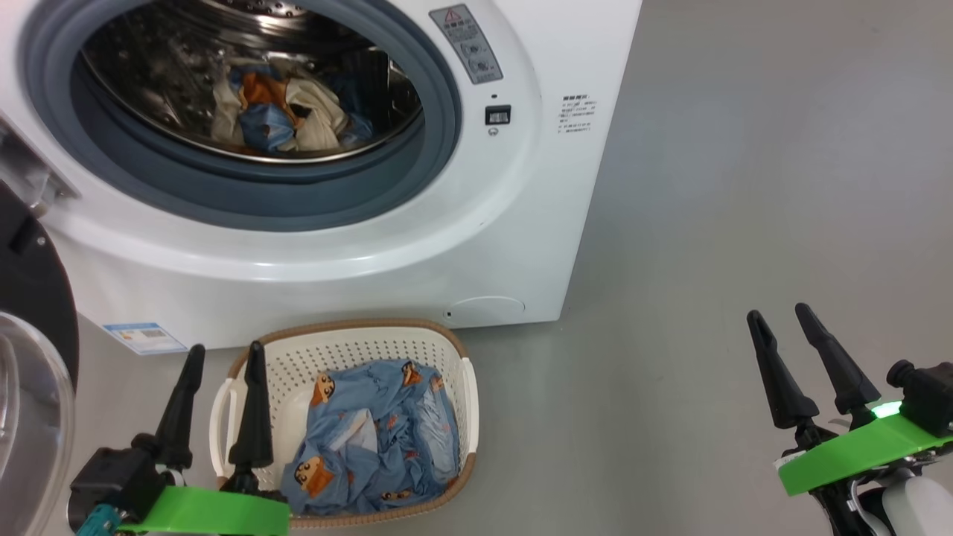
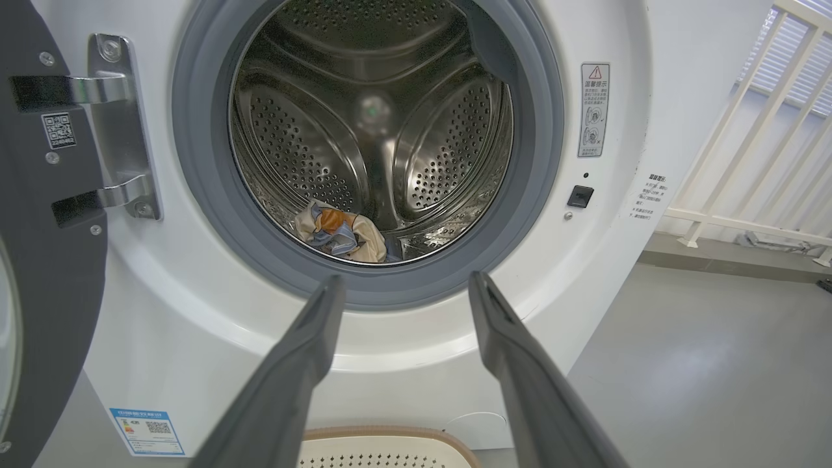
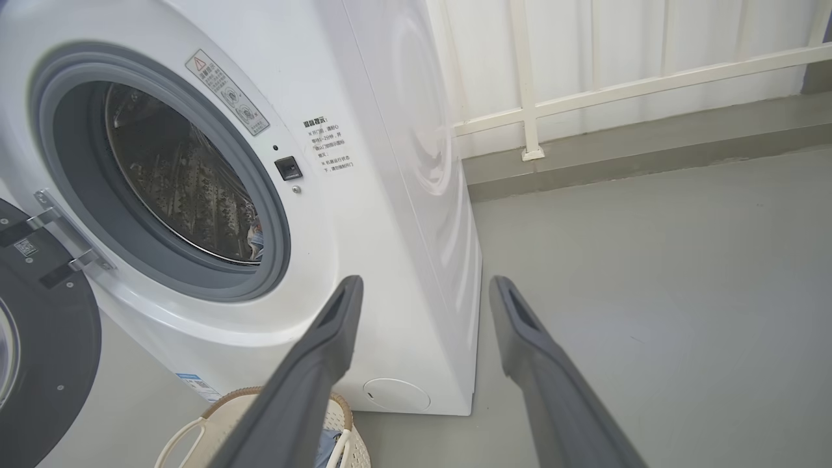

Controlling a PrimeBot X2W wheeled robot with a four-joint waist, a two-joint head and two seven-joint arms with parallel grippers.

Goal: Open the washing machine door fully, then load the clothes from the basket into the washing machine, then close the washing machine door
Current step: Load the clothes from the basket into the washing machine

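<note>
Left claw point(image 1: 227, 347): fingers apart, empty, near the basket's point(image 1: 350, 327) left end.
Right claw point(image 1: 777, 311): fingers apart, empty, over bare floor point(image 1: 744, 186), well to the right.
Clothes point(image 1: 376, 439): crumpled in the basket; likely light and limp, best pinched at a raised fold.
Drum point(image 1: 149, 67): another garment point(image 1: 279, 112) lies inside.
Room: washing machine door point(image 1: 37, 298) swung out left; gasket point(image 1: 439, 149) lip could snag trailing cloth.
</note>
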